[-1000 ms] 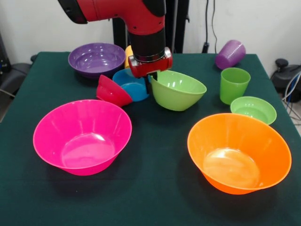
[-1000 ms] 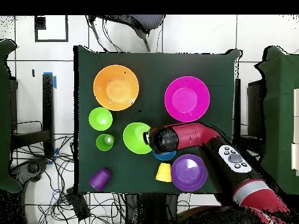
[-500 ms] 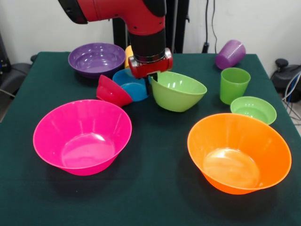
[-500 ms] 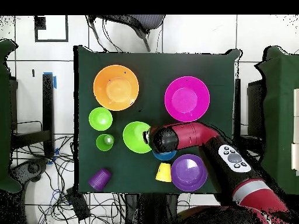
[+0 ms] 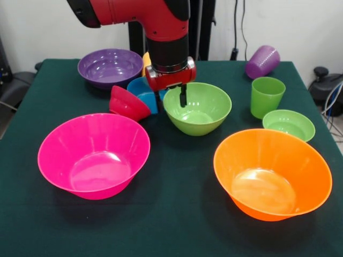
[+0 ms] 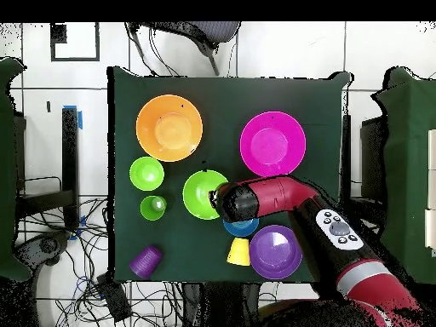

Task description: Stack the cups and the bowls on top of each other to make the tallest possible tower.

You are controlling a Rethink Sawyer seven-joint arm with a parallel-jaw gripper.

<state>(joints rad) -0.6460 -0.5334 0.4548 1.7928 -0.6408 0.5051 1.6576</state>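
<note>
— Green-clothed table (image 5: pixel 177 214), seen from the front, with twelve o'clock at its far edge. What sits at the centre?

— Medium green bowl (image 5: pixel 197 115), upright and flat on the cloth, just toward twelve from the middle. I take it as the base of the tower, and nothing is nested in it yet. My claw (image 5: pixel 172 98) hangs over its ten o'clock rim with the jaws parted. One finger (image 5: pixel 183 96) dips inside the bowl, apart from the wall, so I am gripping nothing.

— And the surrounding pieces?

— Pink bowl (image 5: pixel 94 155) at eight, orange bowl (image 5: pixel 272 174) at four, purple bowl (image 5: pixel 110 67) at eleven. The red bowl (image 5: pixel 128 104) is tipped on its side against the blue bowl (image 5: pixel 147 93), both just beside the green one at its ten o'clock. The light green bowl (image 5: pixel 289 124) is at three and the green cup (image 5: pixel 266 96) at two. The purple cup (image 5: pixel 262 61) lies on its side at one. The yellow cup (image 5: pixel 146 58) is mostly hidden behind my arm.

— How should these handle?

— As I judge it, they are light, thin, glossy plastic — stiff enough, but slippery. The only hold is the rim, pinched with one finger inside and one outside. A bowl held that way will likely hang tilted, so it should be lowered gently — a hard drop could skid the base.
</note>
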